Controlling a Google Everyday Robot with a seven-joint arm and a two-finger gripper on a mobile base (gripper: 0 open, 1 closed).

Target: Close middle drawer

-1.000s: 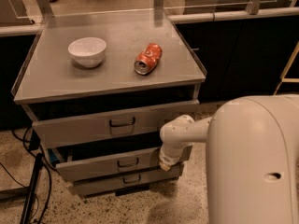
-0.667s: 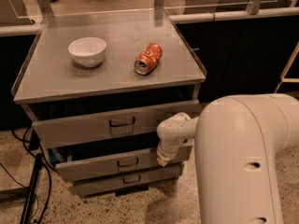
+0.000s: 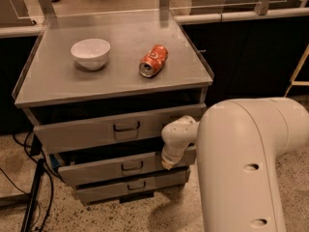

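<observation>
The middle drawer (image 3: pixel 104 166) is a shallow grey steel drawer with a small loop handle (image 3: pixel 132 166). It stands pulled out a little, second of three in the grey cabinet. The top drawer (image 3: pixel 91 129), with a taller front, is shut. The bottom drawer (image 3: pixel 113 187) sits below. My gripper (image 3: pixel 167 163) is at the end of the white arm and rests against the right end of the middle drawer's front.
A white bowl (image 3: pixel 91 52) and an orange can (image 3: pixel 153 60) on its side lie on the cabinet top (image 3: pixel 53 83). Black cables (image 3: pixel 34 192) run down the floor at the left. My bulky white arm (image 3: pixel 246 168) fills the lower right.
The arm has swung further left into view and the gripper has pressed closer against the drawer front. The middle drawer sits slightly further in.
</observation>
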